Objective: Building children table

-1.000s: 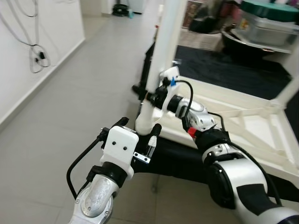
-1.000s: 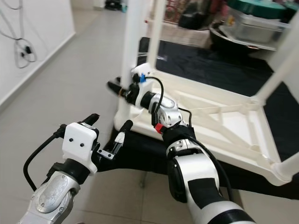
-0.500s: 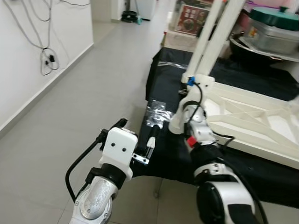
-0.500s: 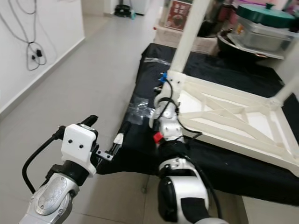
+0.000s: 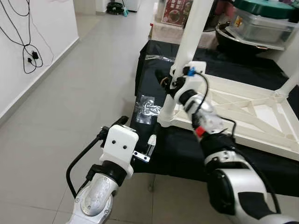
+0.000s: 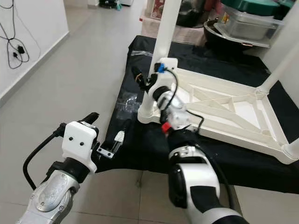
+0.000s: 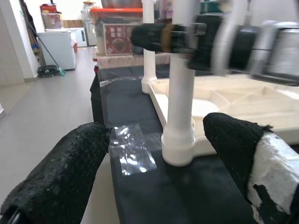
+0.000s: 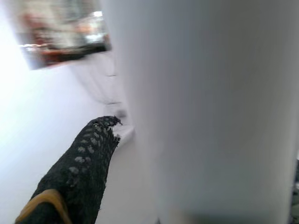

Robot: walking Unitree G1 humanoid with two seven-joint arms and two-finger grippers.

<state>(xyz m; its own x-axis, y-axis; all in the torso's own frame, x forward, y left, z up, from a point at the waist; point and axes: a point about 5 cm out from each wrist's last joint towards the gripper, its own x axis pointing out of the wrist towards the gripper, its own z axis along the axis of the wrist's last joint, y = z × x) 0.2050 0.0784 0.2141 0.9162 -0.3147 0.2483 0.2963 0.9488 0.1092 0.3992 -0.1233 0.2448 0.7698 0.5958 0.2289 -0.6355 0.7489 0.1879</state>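
Observation:
A white children's table (image 5: 243, 107) lies upside down on a black cloth (image 5: 187, 154), its legs pointing up. My right gripper (image 5: 170, 81) is open round the near-left leg (image 5: 191, 32), low on it; one black finger (image 5: 160, 76) pokes out past the leg's left side. In the right wrist view that leg (image 8: 210, 107) is very close, beside one finger (image 8: 79, 163). My left gripper (image 5: 138, 131) hovers open and holds nothing, over the cloth's front edge, short of the leg's foot (image 7: 180, 144).
A clear plastic bag (image 5: 145, 105) lies on the cloth beside the leg. Metal pots (image 5: 261, 21) and boxes stand behind the table. Grey floor tiles (image 5: 79, 93) stretch to the left, up to a white wall with hanging cables (image 5: 28, 56).
The table has shifted on the cloth. My right gripper stays at the same table leg. My left gripper holds the same open pose.

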